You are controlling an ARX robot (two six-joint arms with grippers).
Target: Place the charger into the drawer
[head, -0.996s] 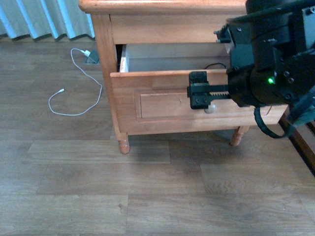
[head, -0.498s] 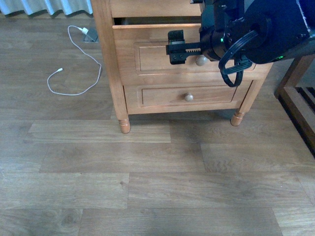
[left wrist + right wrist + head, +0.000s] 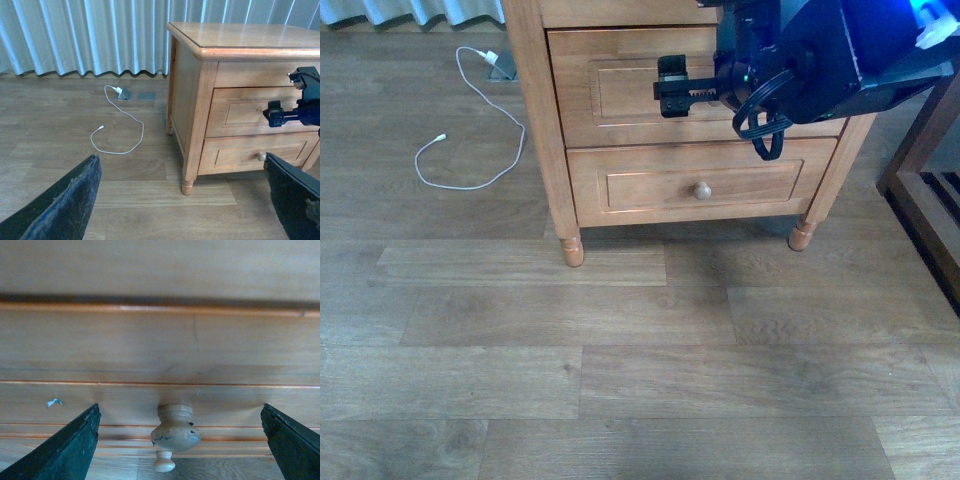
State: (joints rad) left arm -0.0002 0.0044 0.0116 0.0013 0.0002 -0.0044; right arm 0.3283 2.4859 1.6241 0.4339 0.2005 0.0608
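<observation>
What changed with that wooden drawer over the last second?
The drawer, open a second ago, has been pushed shut and now sits flush with the cabinet front. The right gripper followed it in, jaws spread wide around the knob without clamping it. The white cable on the floor and the lower drawer stayed put.

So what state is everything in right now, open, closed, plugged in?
Upper drawer: closed.
Lower drawer: closed.
Right gripper: open, its fingers apart on either side of the upper drawer's knob.
Left gripper: open, holding nothing.
White cable: loose on the floor, one end free.
</observation>
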